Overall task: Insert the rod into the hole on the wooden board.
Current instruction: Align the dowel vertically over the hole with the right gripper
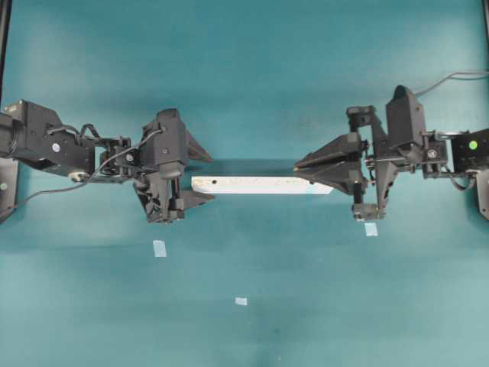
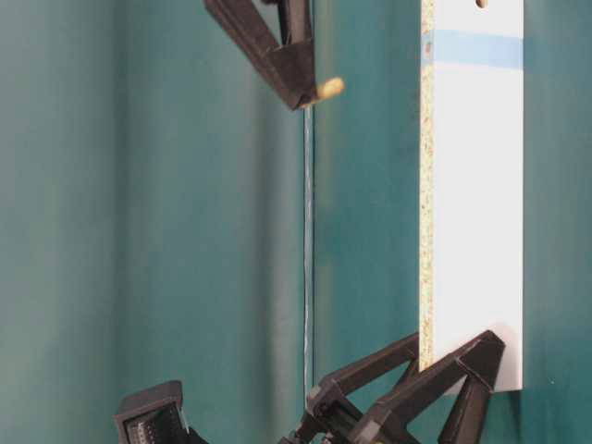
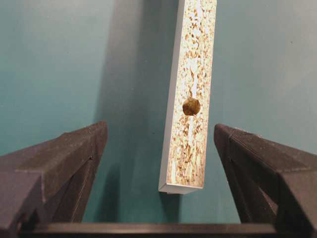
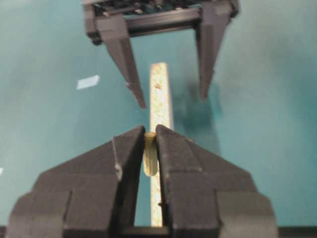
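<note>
From overhead, the board (image 1: 260, 185) was seen lying across the middle of the table (image 1: 244, 76), its long axis running between the two arms; the left gripper (image 1: 200, 177) was spread wide about the board's left end, and the right gripper (image 1: 302, 174) was poised over the right part of the board. The rod could not be made out there. In the table-level view, the rod (image 2: 329, 89) was seen protruding from the tips of the right gripper (image 2: 301, 85), held clear of the board (image 2: 472, 185) and set apart from the blue mark (image 2: 476, 49) and the hole (image 2: 481, 4) at the frame's edge. In the left wrist view, the board's (image 3: 190, 99) speckled edge ran away between the released fingers (image 3: 74, 153), untouched by either, with a dark hole (image 3: 191, 106) in that edge. In the right wrist view, the rod (image 4: 150, 153) was clenched upright between the fingers (image 4: 129, 163), directly over the board (image 4: 159, 94), whose length ran on toward the left gripper (image 4: 168, 101). The right arm was judged nearer the hole, so the rod must be aligned to it.
</note>
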Available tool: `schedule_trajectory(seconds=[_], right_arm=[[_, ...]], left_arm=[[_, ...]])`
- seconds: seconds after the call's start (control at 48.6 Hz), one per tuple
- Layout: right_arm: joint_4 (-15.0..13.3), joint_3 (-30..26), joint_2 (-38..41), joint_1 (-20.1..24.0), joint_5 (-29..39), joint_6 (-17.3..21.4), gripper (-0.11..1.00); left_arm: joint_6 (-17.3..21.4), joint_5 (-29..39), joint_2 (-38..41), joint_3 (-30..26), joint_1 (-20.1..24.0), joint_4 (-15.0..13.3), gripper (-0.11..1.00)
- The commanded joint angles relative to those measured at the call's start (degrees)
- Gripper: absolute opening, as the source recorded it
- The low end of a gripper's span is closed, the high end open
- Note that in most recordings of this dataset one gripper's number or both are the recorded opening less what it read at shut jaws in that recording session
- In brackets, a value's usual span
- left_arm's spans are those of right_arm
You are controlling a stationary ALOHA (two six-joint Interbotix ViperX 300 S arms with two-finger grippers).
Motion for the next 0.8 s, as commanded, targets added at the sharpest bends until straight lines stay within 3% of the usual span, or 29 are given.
schedule_trajectory(seconds=[0.0, 0.144, 0.268, 0.494, 0.783], right_arm=[[2.29, 0.44, -0.53, 0.7, -1.76, -0.53, 0.13], [4.57, 1.49, -0.53, 1.67, -2.02, -1.23, 0.13], [4.92, 1.85, -0.53, 1.85, -2.02, -1.32, 0.13], [4.92, 1.67, -0.53, 1.85, -1.93, -1.32, 0.13], [5.01, 1.58, -0.53, 1.93, -1.76, -1.32, 0.13]], left_arm=[[-0.09, -0.18, -1.58, -0.44, 0.09, -0.09, 0.96], [0.26, -0.18, -1.58, -0.53, 0.09, 0.0, 0.96], [0.62, -0.18, -1.58, -0.62, 0.09, 0.09, 0.92], [0.62, 0.09, -1.49, -0.53, -0.09, 0.18, 0.64], [0.53, 1.76, -1.14, -0.79, -1.05, 0.18, 0.63]])
